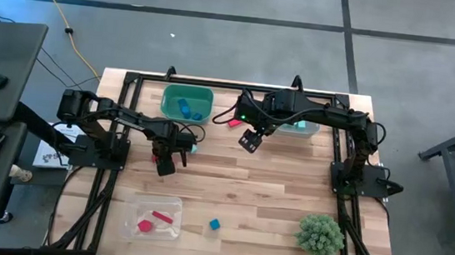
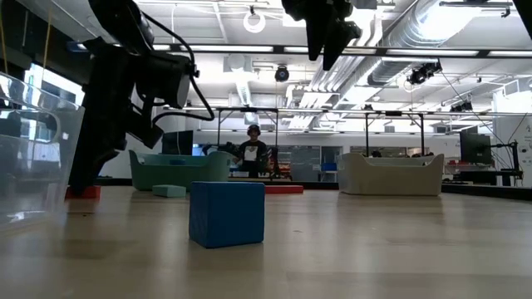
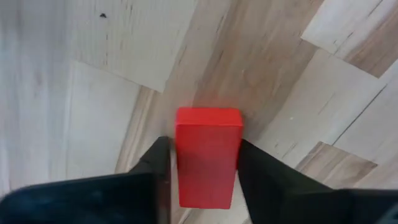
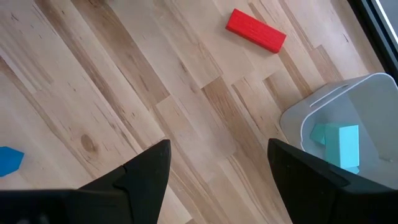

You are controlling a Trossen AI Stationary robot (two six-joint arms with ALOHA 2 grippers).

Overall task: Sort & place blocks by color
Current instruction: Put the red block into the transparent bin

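The left pincer [image 3: 205, 168] is low over the light wooden desk [image 1: 246, 196], near its middle-left part. A small red rectangular block [image 3: 208, 155] lies between its two dark fingers [image 3: 264, 180]. The fingers stand close on both sides of this block, but I cannot tell if they already press it or if a thin gap remains.

The right pincer [image 4: 217, 174] hangs higher above the desk, towards the back and a little right of the middle, and it is released, with nothing inside. From its wrist camera one sees a flat red bar block [image 4: 255, 30] on the wood and a white plastic bin [image 4: 292, 124] with light teal blocks [image 4: 339, 144] in it.

In the view from above, a green plastic bin [image 1: 186, 103] at the back holds blue blocks [image 1: 184, 107]. A clear plastic bin [image 1: 154, 218] at the front holds red blocks [image 1: 160, 221]. One small blue cube [image 1: 215, 224] lies alone on the desk, just beside the clear bin. A spiky green ball [image 1: 320, 234] stands at the front right.
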